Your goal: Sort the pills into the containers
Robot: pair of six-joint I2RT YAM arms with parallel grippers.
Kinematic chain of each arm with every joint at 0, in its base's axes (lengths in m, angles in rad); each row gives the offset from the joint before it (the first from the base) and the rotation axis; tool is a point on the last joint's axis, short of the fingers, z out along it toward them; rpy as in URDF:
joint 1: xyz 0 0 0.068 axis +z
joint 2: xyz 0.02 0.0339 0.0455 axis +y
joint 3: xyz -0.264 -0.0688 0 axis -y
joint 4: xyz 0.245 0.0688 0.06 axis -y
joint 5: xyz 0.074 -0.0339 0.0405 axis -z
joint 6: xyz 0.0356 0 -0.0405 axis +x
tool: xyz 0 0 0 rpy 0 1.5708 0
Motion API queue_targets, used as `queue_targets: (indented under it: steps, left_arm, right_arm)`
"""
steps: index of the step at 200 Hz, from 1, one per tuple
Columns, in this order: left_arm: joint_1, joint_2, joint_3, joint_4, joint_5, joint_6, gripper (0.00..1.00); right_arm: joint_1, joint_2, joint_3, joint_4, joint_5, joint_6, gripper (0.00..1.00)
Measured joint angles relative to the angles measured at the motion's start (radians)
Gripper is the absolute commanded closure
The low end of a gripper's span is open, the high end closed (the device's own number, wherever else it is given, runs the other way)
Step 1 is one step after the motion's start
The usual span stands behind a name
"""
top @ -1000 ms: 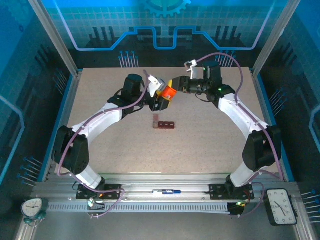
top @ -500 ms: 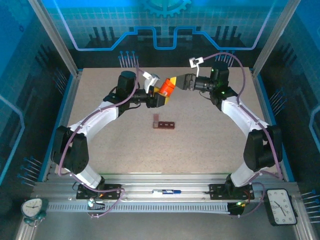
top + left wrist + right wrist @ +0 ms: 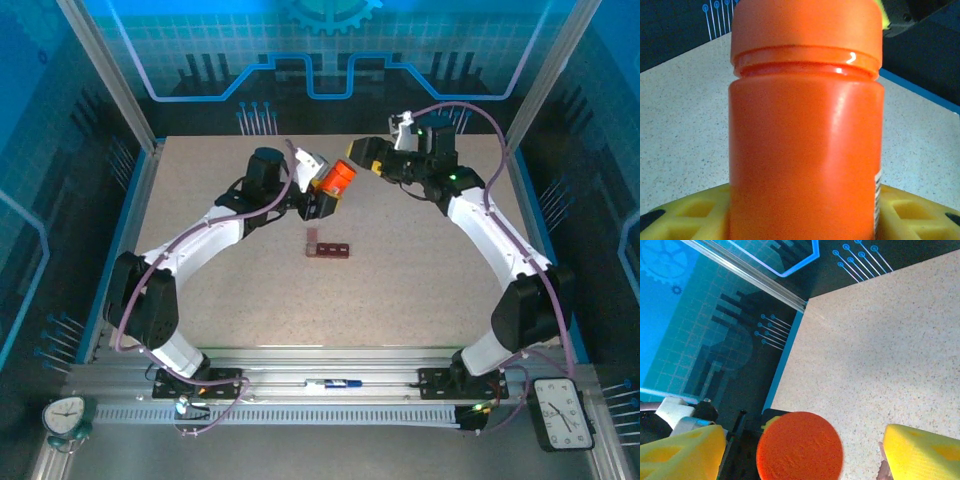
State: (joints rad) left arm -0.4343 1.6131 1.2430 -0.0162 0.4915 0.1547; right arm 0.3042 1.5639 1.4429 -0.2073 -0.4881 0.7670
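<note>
Containers (image 3: pixel 328 249): dark red-brown bar of small square compartments, flat on the bench (image 3: pixel 420 290), about midway between left and right edges, well apart from both arms; small flap sticking out at its left end.
Orange bottle (image 3: pixel 337 178): lifted off the bench, on the far-edge side of the containers, tilted, cap (image 3: pixel 800 445) on and pointing toward the right arm.
Left fingers (image 3: pixel 685 212): yellow, pinching the bottle body from both sides.
Right fingers (image 3: pixel 682 450): yellow, spread wide, one on each side of the cap, gap on both sides, not touching.
</note>
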Motion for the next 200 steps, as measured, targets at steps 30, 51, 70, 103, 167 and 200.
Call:
queue_targets:
  steps: [30, 51, 70, 103, 167, 200]
  left_arm:
    - [-0.014, 0.003, 0.0, -0.011, -0.026, 0.03, 0.76]
    - [-0.015, 0.006, 0.0, -0.021, -0.034, 0.039, 0.76]
    - [-0.016, 0.006, 0.0, -0.028, -0.042, 0.04, 0.76]
    - [-0.016, 0.006, 0.0, -0.029, -0.043, 0.04, 0.76]
    - [-0.016, 0.008, 0.0, -0.032, -0.051, 0.039, 0.76]
    - [-0.015, 0.009, 0.0, -0.032, -0.051, 0.036, 0.76]
  right_arm:
    - [0.03, 0.02, 0.028, -0.04, 0.025, -0.004, 0.19]
    - [0.043, 0.04, 0.034, -0.059, 0.034, -0.007, 0.2]
    - [0.05, 0.052, 0.034, -0.078, 0.04, -0.009, 0.21]
    - [0.056, 0.055, 0.034, -0.092, 0.043, -0.018, 0.29]
    - [0.055, 0.063, 0.034, -0.09, 0.039, -0.034, 0.53]
    - [0.049, 0.066, 0.034, -0.08, 0.021, -0.061, 0.54]
